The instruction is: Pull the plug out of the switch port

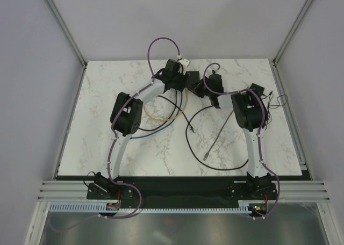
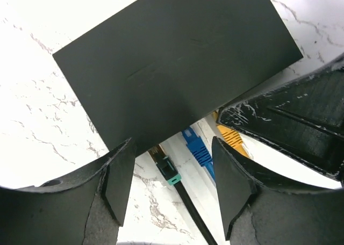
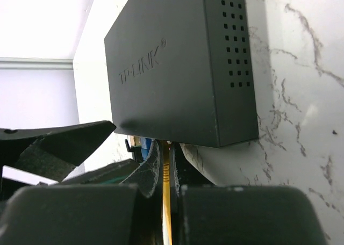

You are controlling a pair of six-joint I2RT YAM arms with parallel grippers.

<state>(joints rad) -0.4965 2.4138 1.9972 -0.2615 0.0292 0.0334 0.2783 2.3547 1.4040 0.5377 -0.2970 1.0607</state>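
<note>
Left wrist view: the left pincer (image 2: 172, 148) is spread wide, its fingers on either side of a black plug (image 2: 165, 168) and a blue plug (image 2: 196, 148) at the port side of the switch (image 2: 177, 67), which lies flat on the marble table (image 2: 32, 121). In the right wrist view, the right pincer (image 3: 167, 194) is pressed together on the yellow cable (image 3: 166, 164) just where it leaves the switch.

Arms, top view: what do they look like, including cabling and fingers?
Both the left arm and right arm have white links, black joint housings and black bases. A purple cable runs along each. The right gripper has black fingers, scuffed whitish.
</note>
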